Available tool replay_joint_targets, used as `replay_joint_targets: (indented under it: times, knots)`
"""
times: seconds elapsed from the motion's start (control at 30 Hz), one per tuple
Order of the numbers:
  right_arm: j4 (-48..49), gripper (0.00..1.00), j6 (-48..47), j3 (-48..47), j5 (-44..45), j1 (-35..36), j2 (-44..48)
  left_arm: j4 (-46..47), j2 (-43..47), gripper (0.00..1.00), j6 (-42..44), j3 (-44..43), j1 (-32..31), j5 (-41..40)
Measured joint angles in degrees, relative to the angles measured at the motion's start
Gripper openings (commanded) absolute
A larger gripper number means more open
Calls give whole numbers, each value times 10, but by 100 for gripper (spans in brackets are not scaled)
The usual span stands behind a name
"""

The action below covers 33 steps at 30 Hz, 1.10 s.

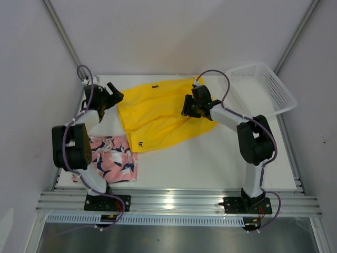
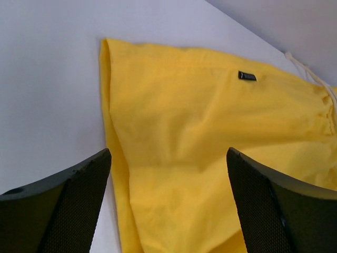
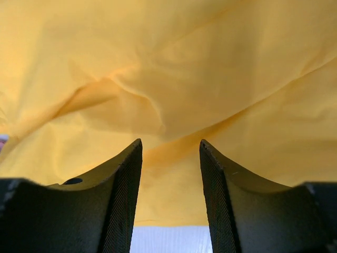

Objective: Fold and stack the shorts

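The yellow shorts [image 1: 158, 116] lie spread across the back middle of the table, with a small dark logo [image 2: 247, 76] and a white drawstring [image 2: 310, 74]. The pink printed shorts [image 1: 113, 158] lie folded at the front left. My left gripper [image 1: 113, 95] is open just off the yellow shorts' left edge; its view [image 2: 168, 158] has that edge between the fingers. My right gripper [image 1: 187, 108] is open over the shorts' right part, with yellow fabric [image 3: 168, 95] close ahead of the jaws and nothing held.
A white mesh basket [image 1: 263, 89] stands at the back right, overhanging the table edge. Grey walls close in on both sides and the back. The white table [image 1: 210, 158] shows bare in front of the yellow shorts.
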<state>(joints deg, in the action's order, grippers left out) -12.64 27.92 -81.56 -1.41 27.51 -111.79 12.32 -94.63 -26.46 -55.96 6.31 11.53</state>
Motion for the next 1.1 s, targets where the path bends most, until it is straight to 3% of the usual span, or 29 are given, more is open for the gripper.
replay_joint_targets:
  times: [0.27, 0.63, 0.93, 1.03, 1.1]
  knots:
    - [-11, 50, -2, 40, -18, -6, -3, -152, -229, 87, -31, -274, 8, 9]
    - [-7, 47, -1, 49, -30, -41, -14, -230, -337, 77, -57, -387, 9, 12]
    - [22, 43, 3, 67, -43, -56, -15, -255, -411, 42, -82, -495, 11, 17]
    - [31, 41, 6, 79, -50, -59, -15, -269, -461, 15, -94, -566, 12, 33]
    - [37, 40, 8, 85, -52, -61, -15, -271, -495, 7, -104, -613, 12, 43]
